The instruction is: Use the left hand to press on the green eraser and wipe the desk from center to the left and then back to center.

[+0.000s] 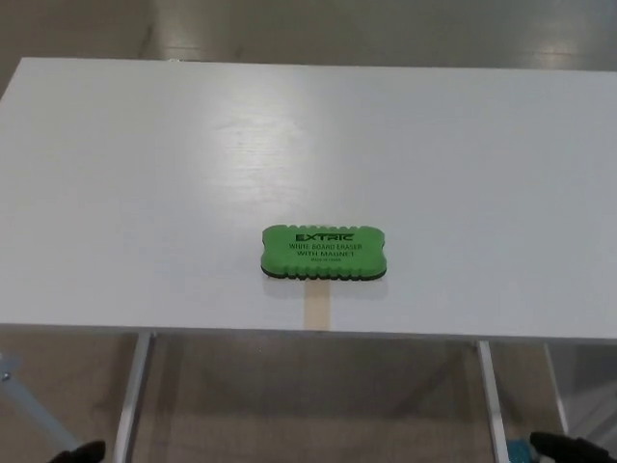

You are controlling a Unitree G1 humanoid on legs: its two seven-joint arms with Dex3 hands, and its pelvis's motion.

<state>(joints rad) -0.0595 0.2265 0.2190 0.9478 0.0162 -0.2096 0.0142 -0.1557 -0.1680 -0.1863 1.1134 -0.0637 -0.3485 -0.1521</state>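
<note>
The green eraser (324, 254) lies flat on the white desk (145, 193), near the middle and close to the front edge, with dark print on its top face. Nothing touches it. Only a small black part of my left hand (82, 451) shows at the bottom left corner, below the desk's front edge. A black part of my right hand (571, 447) shows in the same way at the bottom right. Both hands are low and far from the eraser.
A short tan strip (316, 309) runs from under the eraser to the desk's front edge. Metal legs (133, 395) stand under the desk at left and right. Pale floor lies beyond the far edge.
</note>
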